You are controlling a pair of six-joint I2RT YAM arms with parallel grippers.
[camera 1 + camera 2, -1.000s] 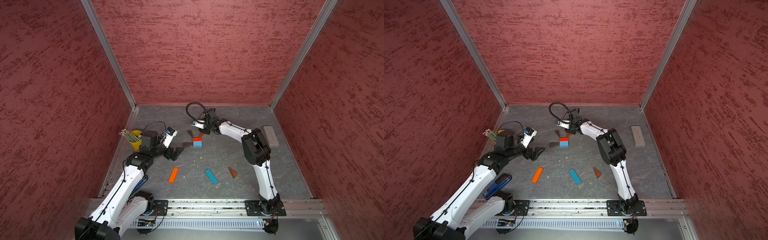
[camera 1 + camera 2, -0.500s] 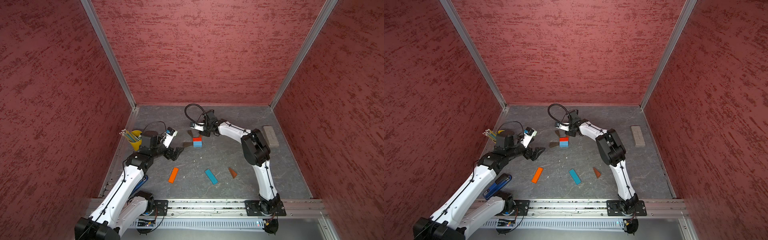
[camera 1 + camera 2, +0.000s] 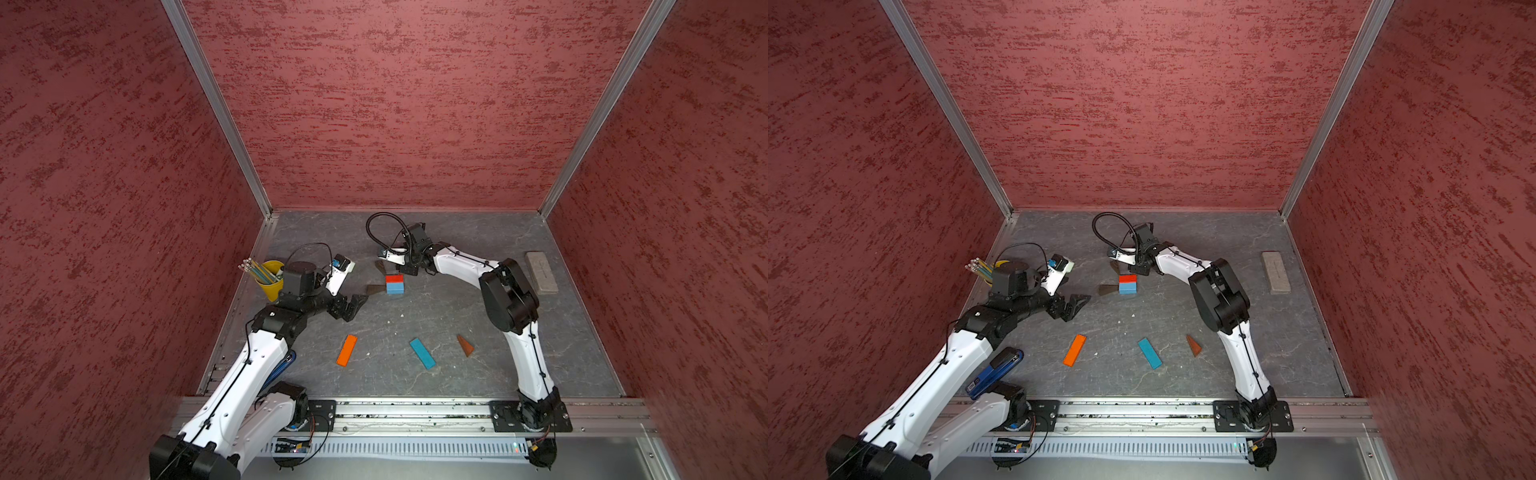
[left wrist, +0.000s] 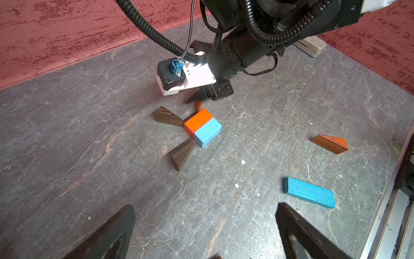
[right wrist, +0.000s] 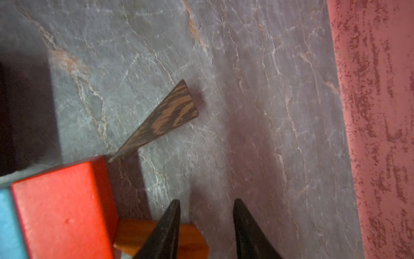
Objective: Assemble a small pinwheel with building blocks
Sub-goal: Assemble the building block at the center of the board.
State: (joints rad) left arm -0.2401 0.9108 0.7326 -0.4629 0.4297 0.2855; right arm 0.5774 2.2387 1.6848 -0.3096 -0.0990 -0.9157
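The red-and-blue cube [image 3: 394, 284] [image 4: 202, 127] lies mid-table. Two dark brown wedges [image 4: 168, 117] [image 4: 182, 154] point their tips at its corners. An orange wedge [image 5: 134, 235] lies against the red side, under my right gripper [image 5: 206, 201] [image 3: 409, 270]. That gripper is slightly open, with bare table between its tips. My left gripper [image 4: 205, 207] [image 3: 359, 305] hangs wide open and empty, left of the cube. Another orange-brown wedge [image 3: 465, 345], a blue bar [image 3: 422, 353] and an orange bar [image 3: 347, 350] lie loose nearer the front.
A yellow cup of pencils [image 3: 270, 278] stands at the left wall behind my left arm. A grey rectangular block [image 3: 541, 273] lies at the right wall. Red walls close three sides, and a metal rail [image 3: 415, 409] runs along the front.
The right wrist has come down slightly over the cube's far side, its cable loop swinging with it. The left arm and the loose blocks have not moved.
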